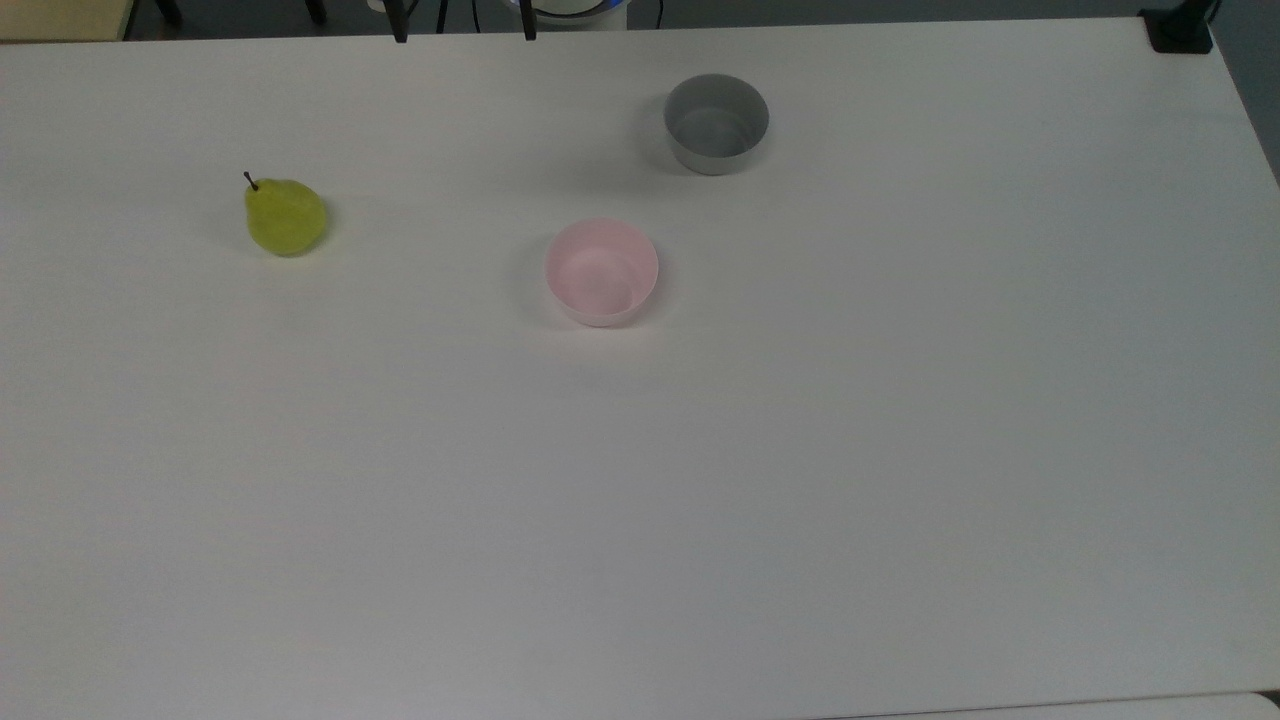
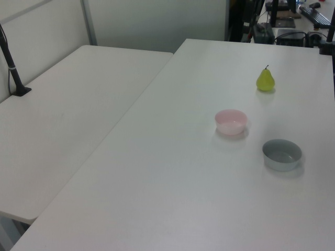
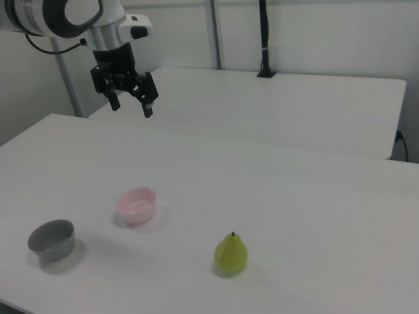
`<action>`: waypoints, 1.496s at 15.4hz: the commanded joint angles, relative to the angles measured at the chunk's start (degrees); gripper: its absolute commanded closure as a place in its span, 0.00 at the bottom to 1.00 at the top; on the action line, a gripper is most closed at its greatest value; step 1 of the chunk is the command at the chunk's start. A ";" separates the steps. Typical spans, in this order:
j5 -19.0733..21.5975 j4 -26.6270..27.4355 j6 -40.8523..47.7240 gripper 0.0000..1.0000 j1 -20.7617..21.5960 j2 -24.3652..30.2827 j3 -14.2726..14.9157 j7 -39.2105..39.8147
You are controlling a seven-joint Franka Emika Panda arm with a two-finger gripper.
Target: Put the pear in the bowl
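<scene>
Pink bowl (image 1: pixel 601 272) mid-table, pear (image 1: pixel 285 216) well apart, jaws spread high.

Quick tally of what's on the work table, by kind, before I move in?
Pears: 1, the pear, yellow-green
Bowls: 2, the pink bowl and the grey bowl
Total: 3

Place: robotics lab or office.
Evidence: robot arm (image 3: pixel 59 16) above a bare white tabletop (image 3: pixel 275 196); partition wall (image 3: pixel 314 39) behind the tabletop; keyboard (image 2: pixel 315 15) beyond it.
</scene>
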State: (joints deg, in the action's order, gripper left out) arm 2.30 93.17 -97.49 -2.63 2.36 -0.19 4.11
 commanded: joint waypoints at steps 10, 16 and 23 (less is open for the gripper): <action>0.95 -0.18 1.34 0.00 0.61 0.28 0.63 1.34; 0.95 -0.18 1.16 0.00 0.44 0.19 0.63 1.78; 0.43 -0.18 2.13 0.00 0.26 0.37 0.63 5.20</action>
State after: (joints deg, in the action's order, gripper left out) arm 2.30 93.18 -97.36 -2.64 2.27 -0.16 6.28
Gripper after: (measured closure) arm 0.000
